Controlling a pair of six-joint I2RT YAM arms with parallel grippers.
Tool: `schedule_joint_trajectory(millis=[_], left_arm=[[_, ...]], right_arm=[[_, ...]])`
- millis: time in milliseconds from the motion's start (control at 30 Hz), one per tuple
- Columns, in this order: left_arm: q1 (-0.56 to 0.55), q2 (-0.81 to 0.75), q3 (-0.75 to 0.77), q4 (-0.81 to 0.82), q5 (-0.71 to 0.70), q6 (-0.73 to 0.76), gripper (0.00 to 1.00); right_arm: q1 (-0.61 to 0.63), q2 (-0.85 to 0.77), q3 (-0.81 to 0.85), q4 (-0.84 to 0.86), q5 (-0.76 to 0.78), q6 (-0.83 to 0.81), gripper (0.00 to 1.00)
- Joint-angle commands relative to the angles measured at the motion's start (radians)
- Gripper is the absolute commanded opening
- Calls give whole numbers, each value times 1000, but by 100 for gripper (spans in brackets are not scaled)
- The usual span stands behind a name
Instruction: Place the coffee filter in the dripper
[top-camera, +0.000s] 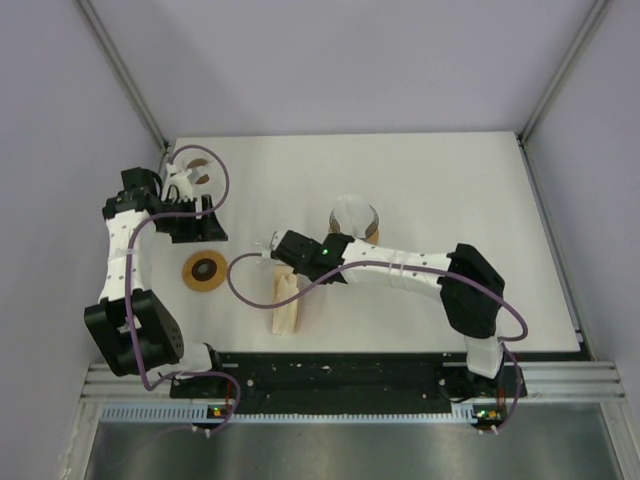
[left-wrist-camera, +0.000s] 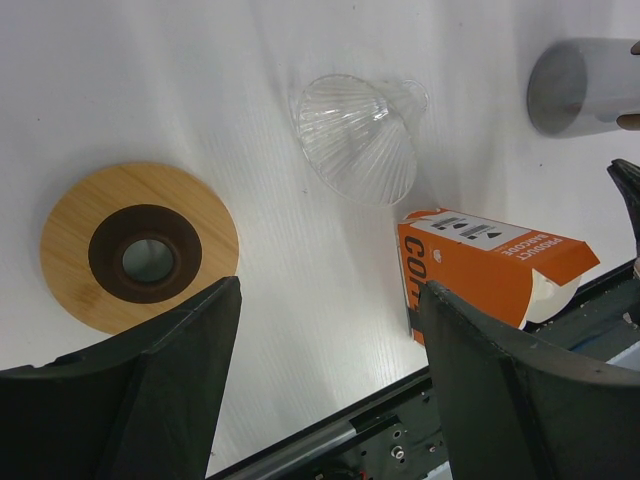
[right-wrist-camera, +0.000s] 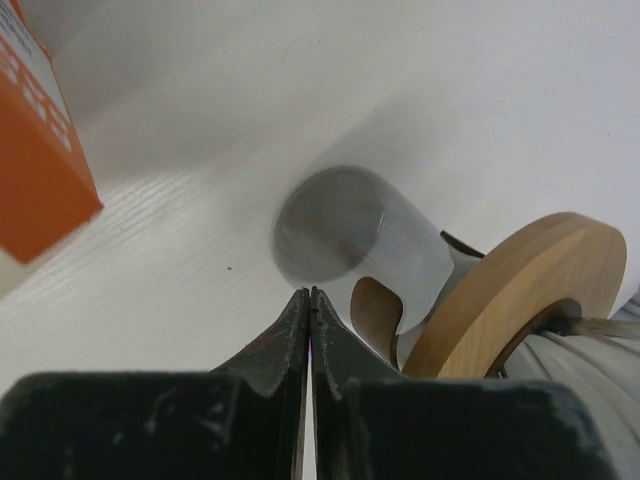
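The left arm (top-camera: 125, 250) stands folded along the left side of the top view, with its wrist over the upper left of the tabletop (top-camera: 420, 180). The left tool (left-wrist-camera: 328, 300) is released: its two dark fingers (left-wrist-camera: 150, 390) are spread wide with nothing between them. The right arm (top-camera: 400, 270) reaches from the lower right toward the centre of the frame. The right tool (right-wrist-camera: 310, 300) is clenched on nothing and points at a grey translucent cylinder (right-wrist-camera: 340, 225) beside a wooden collar (right-wrist-camera: 520, 290).

The dripper (left-wrist-camera: 355, 135) is the wooden-collared cone on the grey translucent cylinder. We see it standing upright near the middle of the top view. A wooden ring (left-wrist-camera: 140, 245) with a dark brown centre lies flat at the left of the left wrist view. An orange box (left-wrist-camera: 480, 265) lies at the lower right of that view. A pale edge shows at its open end, and we cannot tell whether this is the coffee filter.
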Motion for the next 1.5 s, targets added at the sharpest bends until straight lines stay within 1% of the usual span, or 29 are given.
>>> schedule_joint_trajectory(millis=[0, 167, 267, 367, 500, 633, 733, 833, 1100, 1467], left_arm=[[6, 9, 2, 0, 31, 16, 77], [6, 13, 2, 0, 32, 16, 77], [6, 12, 2, -3, 35, 17, 77], [6, 9, 3, -3, 34, 19, 77], [6, 9, 2, -6, 34, 20, 77], [6, 4, 3, -7, 34, 22, 77], [8, 6, 3, -9, 35, 23, 77], [8, 7, 5, -10, 37, 22, 77], [8, 7, 5, -12, 40, 23, 77], [8, 10, 7, -14, 41, 25, 77]], right_arm=[[22, -101, -79, 38, 5, -32, 0], [65, -163, -219, 163, 1, -138, 0], [90, -192, -311, 294, 7, -241, 0], [94, -206, -395, 409, 46, -325, 0], [94, -166, -444, 504, 128, -428, 0], [93, -134, -457, 547, 142, -466, 0], [91, -132, -484, 622, 143, -491, 0], [79, -120, -492, 650, 136, -500, 0], [39, -94, -497, 661, 137, -506, 0], [-2, -117, -535, 661, 154, -494, 0]])
